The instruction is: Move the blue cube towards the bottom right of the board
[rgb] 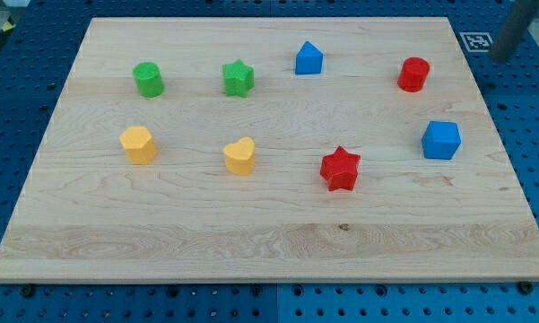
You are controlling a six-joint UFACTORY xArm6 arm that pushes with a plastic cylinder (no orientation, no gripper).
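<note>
Grey, blurred rod at the view's top right corner, off the wooden board (278,242) and over the blue pegboard table (520,99). My tip (497,57) sits just beside a black-and-white marker tag (474,40), beyond the board's top right corner. Rod only, with no jaws to open or close; nothing held, nothing touched.

Nearest block to the tip: red cylinder (413,74), to the view's left and slightly lower, apart from the tip. Blue cube (441,140) lies below the red cylinder, near the board's right edge, about mid-height; well apart from the tip and standing clear of every other block.

Further left along the top row: blue house-shaped block (308,58), green star (238,78), green cylinder (148,80).

Lower row, from the view's right: red star (341,168), left of and a little lower than the blue cube; yellow heart (239,155); yellow block (138,144), exact shape hard to make out, under the green cylinder.

All blocks rest on the board, none touching another
</note>
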